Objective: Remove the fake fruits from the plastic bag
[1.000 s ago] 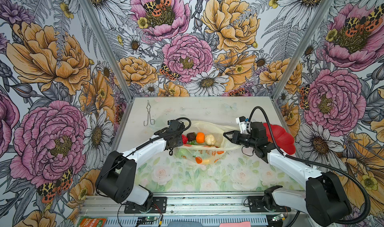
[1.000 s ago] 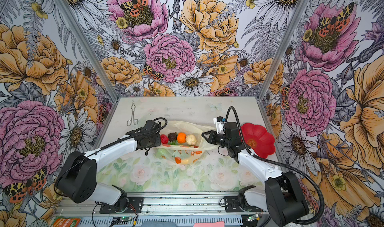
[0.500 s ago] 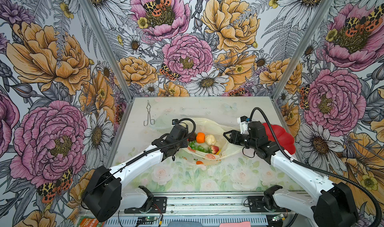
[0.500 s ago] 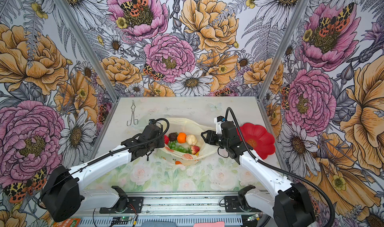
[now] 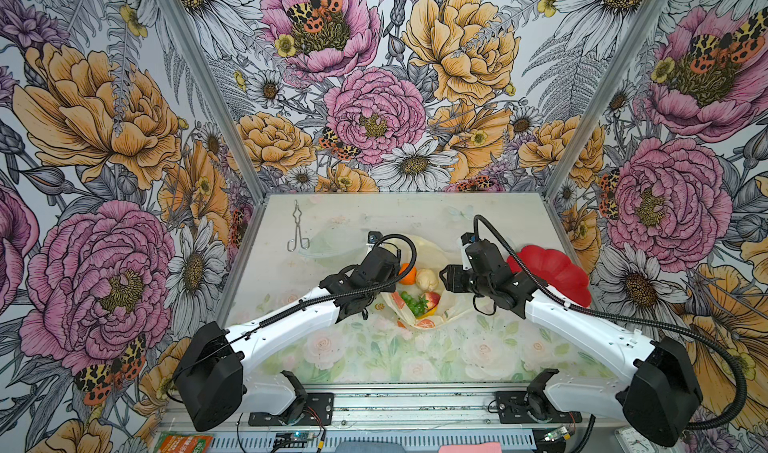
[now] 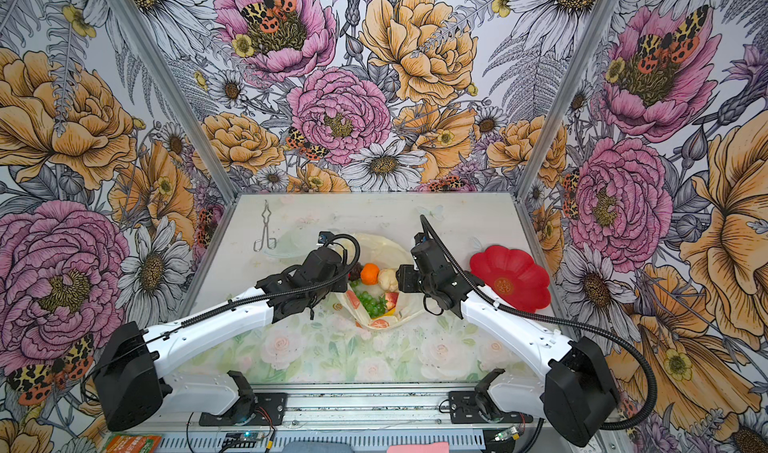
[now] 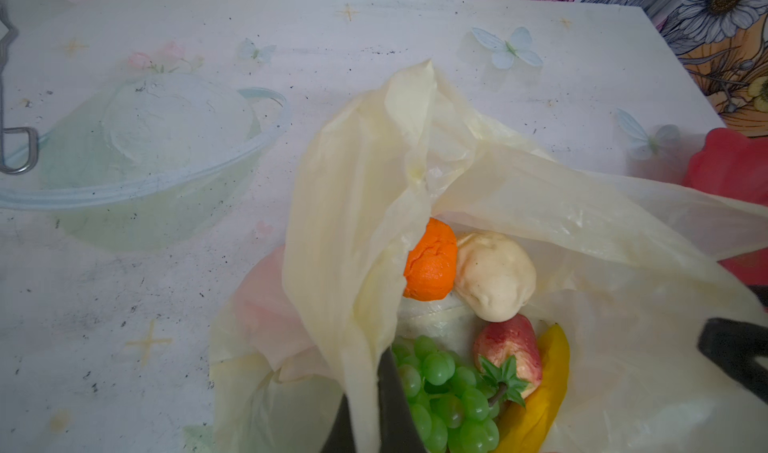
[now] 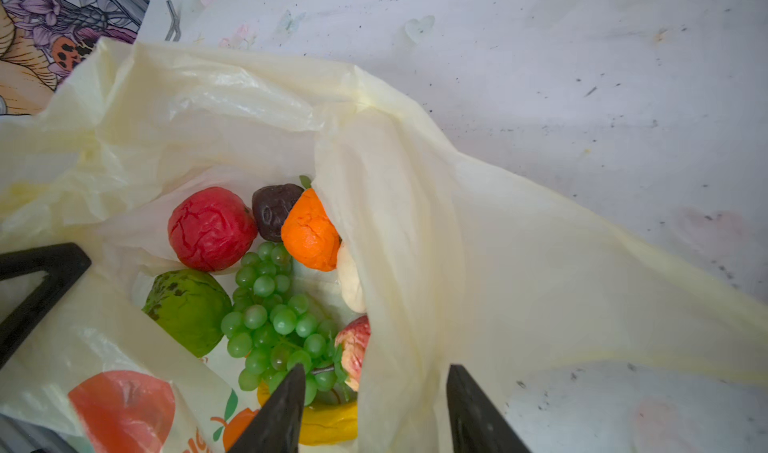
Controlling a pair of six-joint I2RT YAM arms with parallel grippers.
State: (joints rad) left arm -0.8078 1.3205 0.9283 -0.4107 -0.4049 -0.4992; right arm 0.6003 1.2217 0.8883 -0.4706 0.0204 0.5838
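Note:
The pale-yellow plastic bag (image 5: 419, 243) (image 6: 376, 243) sits mid-table with its mouth gaping. Inside lie the fake fruits: orange (image 5: 408, 274) (image 7: 430, 262), cream bumpy piece (image 7: 494, 276), green grape bunch (image 7: 440, 388) (image 8: 270, 318), red apple (image 8: 210, 228), dark brown one (image 8: 274, 210), green round fruit (image 8: 187, 309), strawberry (image 7: 509, 351) and yellow banana (image 7: 540, 397). My left gripper (image 7: 368, 382) is shut on a fold of the bag's left rim (image 7: 353, 206). My right gripper (image 8: 376, 372) (image 5: 444, 278) is open, straddling the bag's right wall (image 8: 457, 243), one finger inside by the grapes.
A red flower-shaped plate (image 5: 552, 272) (image 6: 511, 278) lies just right of the bag, behind the right arm. A clear bowl (image 7: 137, 160) stands left of the bag, metal tongs (image 5: 297, 230) beyond it at the back left. Floral walls close three sides.
My left gripper moved in over the bag's left rim and shut on it. The right gripper opened. The bag bunched up narrower, its mouth wider, showing more fruit.

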